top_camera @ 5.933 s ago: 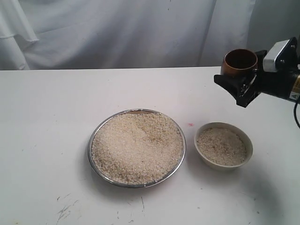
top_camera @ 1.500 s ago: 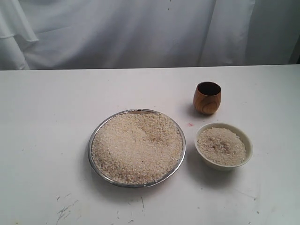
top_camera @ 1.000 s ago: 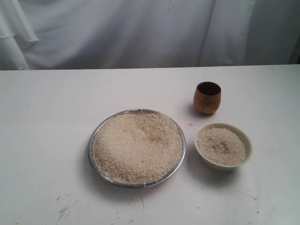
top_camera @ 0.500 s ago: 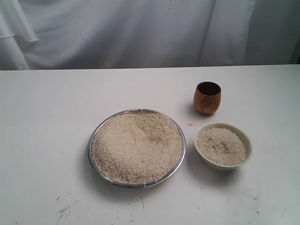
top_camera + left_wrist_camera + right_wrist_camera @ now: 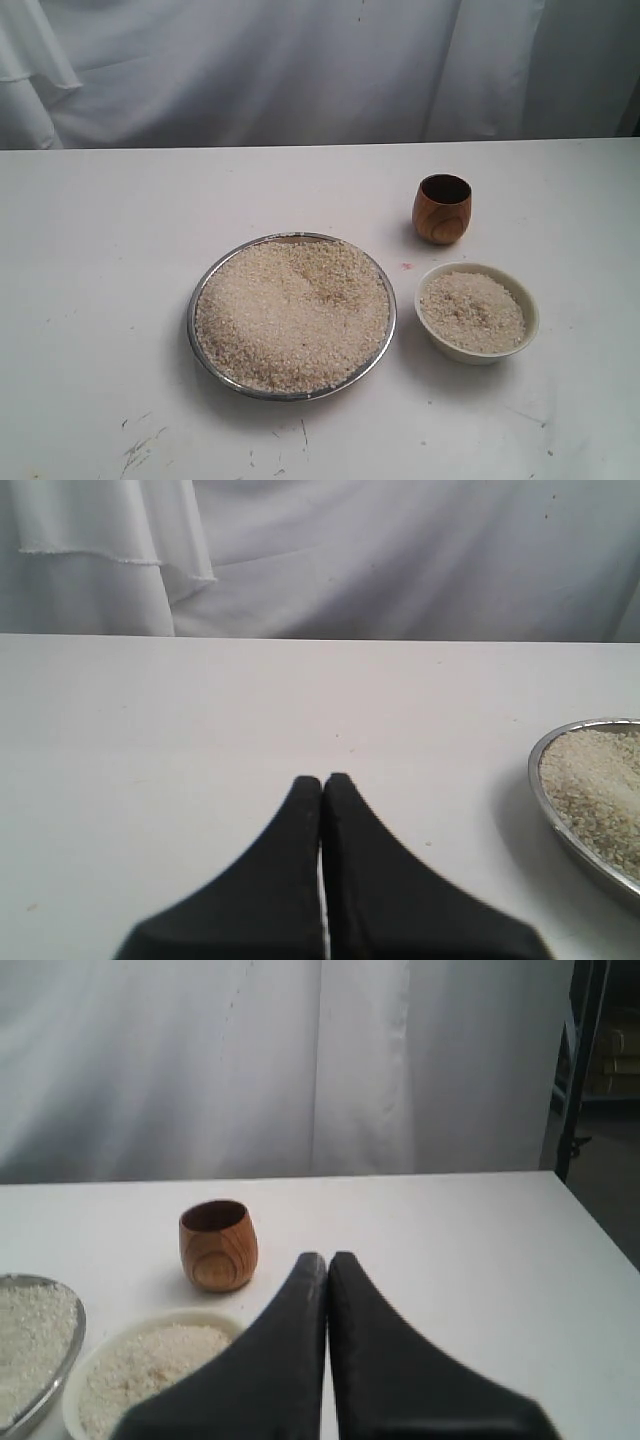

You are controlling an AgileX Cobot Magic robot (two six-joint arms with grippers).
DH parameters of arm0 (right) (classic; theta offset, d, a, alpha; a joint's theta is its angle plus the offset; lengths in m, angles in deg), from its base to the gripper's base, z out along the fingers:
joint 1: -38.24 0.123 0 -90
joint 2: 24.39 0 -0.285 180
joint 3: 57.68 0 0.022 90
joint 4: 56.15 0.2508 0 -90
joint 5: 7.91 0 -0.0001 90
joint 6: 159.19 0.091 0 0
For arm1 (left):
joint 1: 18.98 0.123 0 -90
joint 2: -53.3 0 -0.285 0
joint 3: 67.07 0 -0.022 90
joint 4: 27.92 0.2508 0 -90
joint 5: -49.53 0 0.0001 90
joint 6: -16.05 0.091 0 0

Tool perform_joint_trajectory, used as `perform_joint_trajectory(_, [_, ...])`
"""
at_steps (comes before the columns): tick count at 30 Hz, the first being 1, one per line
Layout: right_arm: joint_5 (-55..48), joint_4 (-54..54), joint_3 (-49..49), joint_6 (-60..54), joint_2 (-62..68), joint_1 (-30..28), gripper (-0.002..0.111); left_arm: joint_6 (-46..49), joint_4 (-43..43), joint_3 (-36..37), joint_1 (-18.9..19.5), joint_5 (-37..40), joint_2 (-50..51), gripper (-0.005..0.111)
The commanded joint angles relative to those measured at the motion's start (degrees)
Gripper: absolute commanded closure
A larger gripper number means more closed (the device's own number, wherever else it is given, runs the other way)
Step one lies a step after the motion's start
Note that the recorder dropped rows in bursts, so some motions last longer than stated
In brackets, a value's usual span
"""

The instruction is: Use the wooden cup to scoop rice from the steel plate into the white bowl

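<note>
The steel plate point(image 5: 203, 288) lies mid-table, heaped with rice point(image 5: 292, 314). To its right stands the white bowl point(image 5: 531, 318), holding a smaller mound of rice point(image 5: 472, 311). Behind the bowl the wooden cup point(image 5: 442, 209) stands upright and alone, its dark interior showing. Neither arm appears in the exterior view. My left gripper point(image 5: 323, 779) is shut and empty over bare table, the plate's rim point(image 5: 548, 748) off to one side. My right gripper point(image 5: 327, 1257) is shut and empty too, with the wooden cup point(image 5: 218, 1245) and the bowl point(image 5: 150, 1317) beyond it.
The white table point(image 5: 100, 250) is backed by a white curtain point(image 5: 300, 60). Dark scuff marks point(image 5: 140, 445) show near the front edge, and a small pink spot point(image 5: 406, 266) lies between plate and cup. A dark frame point(image 5: 585, 1050) stands past the table's end.
Earlier the right gripper held the wooden cup in the air at the back right. The cup now stands on the table behind the bowl and the arm has left the exterior view.
</note>
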Motion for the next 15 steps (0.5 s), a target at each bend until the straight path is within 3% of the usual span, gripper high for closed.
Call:
perform_joint_trajectory(1, [-4.0,3.8,-2.6,-6.3,-2.9,0.3,0.108,-0.2,0.0,0.3,-0.1,-0.4,-0.3,0.107])
perform_joint_trajectory(15, [-4.1,6.3,-9.0,-7.9,-9.1,0.3,0.108,-0.2,0.0,0.3,-0.1,-0.4,-0.3,0.107])
